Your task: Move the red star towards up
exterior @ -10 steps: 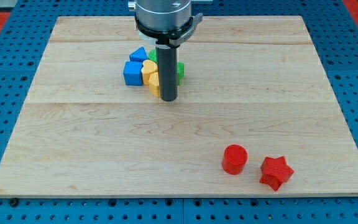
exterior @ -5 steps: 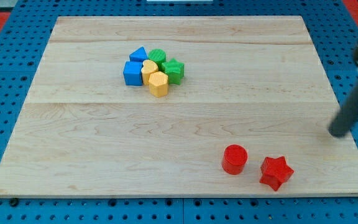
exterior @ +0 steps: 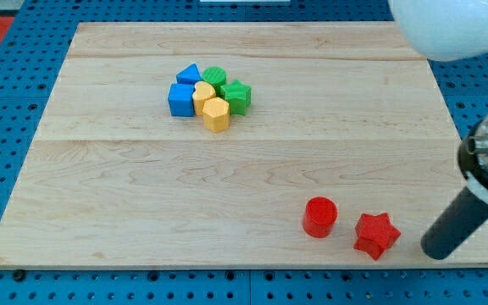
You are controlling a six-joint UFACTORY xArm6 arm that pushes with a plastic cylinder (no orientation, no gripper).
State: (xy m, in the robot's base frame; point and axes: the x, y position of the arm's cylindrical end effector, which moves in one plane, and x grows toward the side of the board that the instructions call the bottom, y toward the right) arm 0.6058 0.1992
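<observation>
red star [exterior: 376, 235]: near bench [exterior: 227, 186] bottom edge; open board above
my tip [exterior: 435, 252]: just right of star
claw: none in view

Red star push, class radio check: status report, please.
My tip down at the view's right of the red star, apart. Star near the bottom edge, red cylinder beside it. Upward path clear.
</observation>
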